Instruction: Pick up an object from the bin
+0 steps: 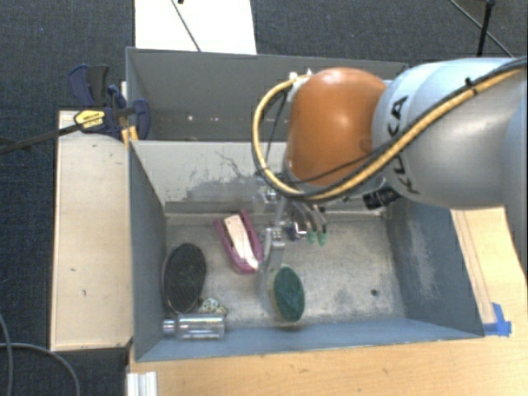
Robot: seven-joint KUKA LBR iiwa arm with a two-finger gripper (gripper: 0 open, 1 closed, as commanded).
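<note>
Several loose things, with the gripper [273, 262] low among them

Camera view: the gripper hangs near the front middle of the bin [429, 262], between a pink-and-white oblong thing [239, 242] and a dark green oval pad [289, 294]. Whether it is spread or closed I cannot tell. A black oval brush [185, 275] and a clear bottle [195, 327] lie well off to the view's left. The pad looks the likelier pick: centre over it, straddle its narrow width, and stay clear of the pink thing before closing.
</note>
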